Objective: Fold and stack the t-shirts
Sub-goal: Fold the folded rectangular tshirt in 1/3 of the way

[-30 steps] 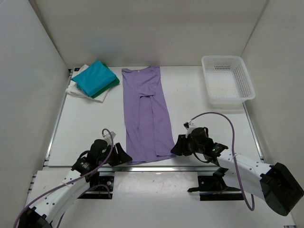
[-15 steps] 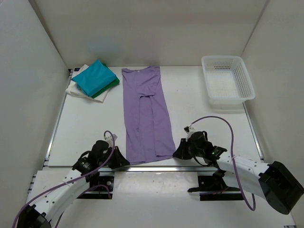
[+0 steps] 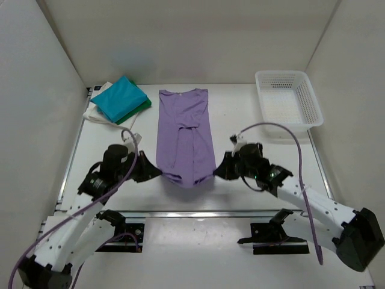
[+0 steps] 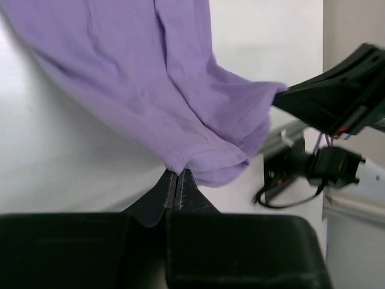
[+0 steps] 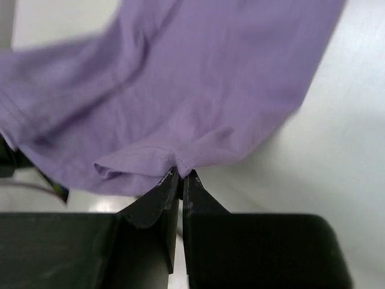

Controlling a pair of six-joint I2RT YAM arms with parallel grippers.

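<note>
Shirt: the plain lavender-purple cloth t-shirt [image 3: 183,135] lies lengthwise on the white table [image 3: 252,126]. It starts between the two grippers and runs away from them toward the back wall, collar at the far end and sleeves folded in over the body.
Near hem: gathered and sagging in a shallow curve between the grippers, with one corner in each.
Left gripper [image 3: 157,173]: black fingers pressed together on the hem's left corner. The wrist view shows the cloth edge pinched at the very tips, with no gap.
Right gripper [image 3: 215,173]: clamped the same way on the hem's right corner, a small fold of hem caught at the tips. It faces the left gripper across the sag.
Stack: ahead and to the left of the left gripper, at the far left corner. The teal folded t-shirt [image 3: 120,99] is on top, the dark green folded t-shirt [image 3: 139,110] is under it, and the white folded t-shirt [image 3: 99,114] is at the bottom. The stack sits near the lavender collar end, with a narrow strip of table between them.
Basket: the white plastic lattice basket [image 3: 287,99] stands ahead and to the right of the right gripper, well apart from the shirt.
In the way: a purple cable [image 3: 277,127] arcs above the right arm, to the right of its gripper.
</note>
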